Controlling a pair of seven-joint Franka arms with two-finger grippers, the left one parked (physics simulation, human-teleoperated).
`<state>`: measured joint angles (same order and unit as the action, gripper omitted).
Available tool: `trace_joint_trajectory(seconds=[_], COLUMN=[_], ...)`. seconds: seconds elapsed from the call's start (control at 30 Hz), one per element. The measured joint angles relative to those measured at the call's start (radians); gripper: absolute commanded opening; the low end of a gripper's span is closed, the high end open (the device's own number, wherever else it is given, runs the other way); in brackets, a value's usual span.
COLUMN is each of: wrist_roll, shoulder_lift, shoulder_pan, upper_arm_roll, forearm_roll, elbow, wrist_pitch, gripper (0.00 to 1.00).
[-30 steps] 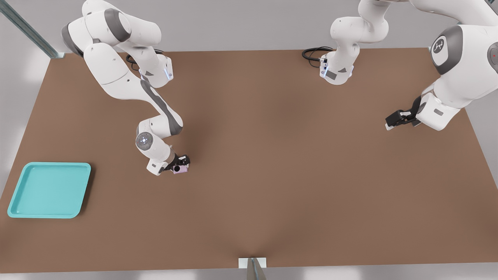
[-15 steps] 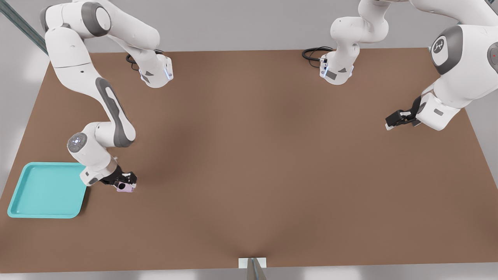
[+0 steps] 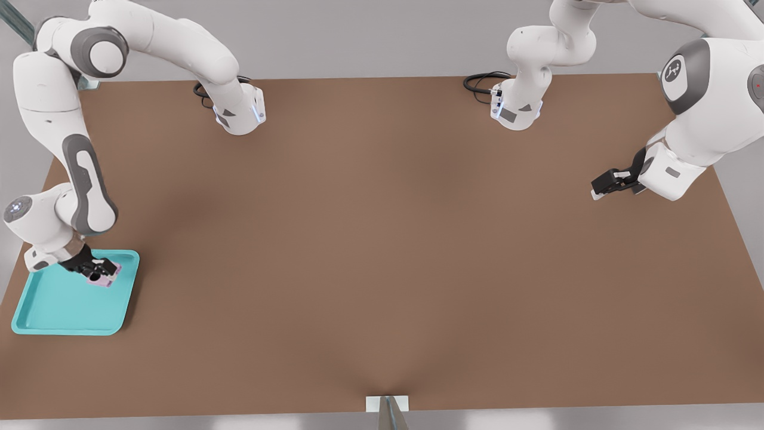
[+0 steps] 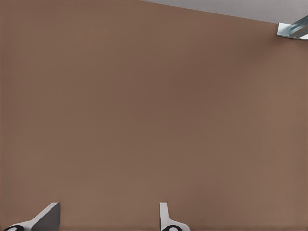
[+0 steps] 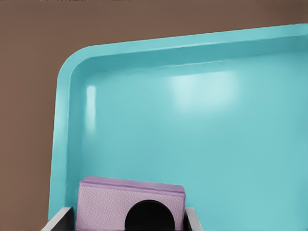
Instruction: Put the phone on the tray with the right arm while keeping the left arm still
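Gripper clamps the pink folded phone between its fingers. Turquoise tray lies directly under it, corner rim just beside.

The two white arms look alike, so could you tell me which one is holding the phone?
The right arm, at the front view's left: its tool grips the pink phone over the turquoise tray.
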<state>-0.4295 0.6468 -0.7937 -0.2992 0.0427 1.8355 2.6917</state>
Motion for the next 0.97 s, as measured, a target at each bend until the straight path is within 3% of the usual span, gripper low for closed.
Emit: trace_joint_trajectory(seconds=[0.13, 0.2, 0.27, 0.37, 0.4, 0.43, 0.47, 0.5, 0.57, 0.6, 0.77, 0.97], wrist_roll=[-0.082, -0.097, -0.069, 0.013, 0.047, 0.074, 0.098, 0.119, 0.159, 0.177, 0.251, 0.311], shoulder_lift=[-0.025, -0.18, -0.298, -0.35, -0.405, -0.542, -0.631, -0.64, -0.541, -0.52, -0.564, -0.45], shoulder_pan=[-0.003, 0.024, 0.067, 0.097, 0.093, 0.16, 0.335, 0.595, 0.892, 0.936, 0.842, 0.907], upper_arm_roll=[-0.015, -0.078, -0.247, -0.528, -0.571, -0.467, -0.276, -0.047, 0.182, 0.247, 0.389, 0.394], forearm_roll=[0.002, 0.009, 0.073, 0.186, 0.189, 0.136, 0.087, 0.056, 0.023, 0.011, -0.013, -0.019], elbow=[-0.015, -0.028, -0.219, -0.459, -0.46, -0.402, -0.349, -0.345, -0.484, -0.513, -0.428, -0.57], wrist_pitch=[-0.017, -0.085, -0.269, -0.597, -0.682, -0.752, -0.811, -0.868, -0.983, -1.029, -1.141, -1.211], gripper=[1.0, 1.0, 1.0, 1.0, 1.0, 1.0, 1.0, 1.0, 1.0, 1.0, 1.0, 1.0])
